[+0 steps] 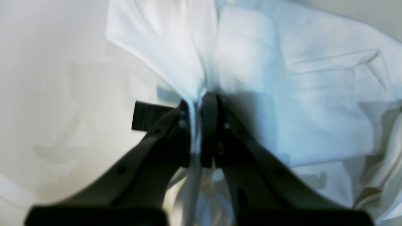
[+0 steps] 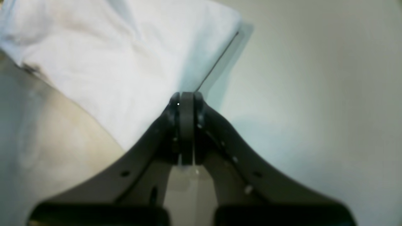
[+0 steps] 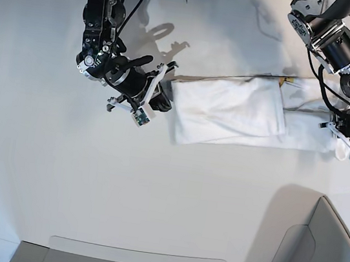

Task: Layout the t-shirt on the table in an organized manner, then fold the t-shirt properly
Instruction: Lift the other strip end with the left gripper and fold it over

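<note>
Both jaws are closed, the left gripper [image 1: 196, 125] pinching a bunched fold of the t-shirt [image 3: 230, 109] and the right gripper [image 2: 187, 103] shut at its other end on the table [image 3: 88, 190]; this soft, light cloth needs edge or corner grips.

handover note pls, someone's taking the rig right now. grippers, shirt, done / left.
Left gripper: shut on a pinch of the t-shirt at its end.
Right gripper: shut, at the shirt's opposite end; whether it holds fabric is not clear.
Shirt lies on the table as a long band between the arms, already folded over lengthwise, print hidden.
Left: finish the fold into a compact stack, then release.
</note>
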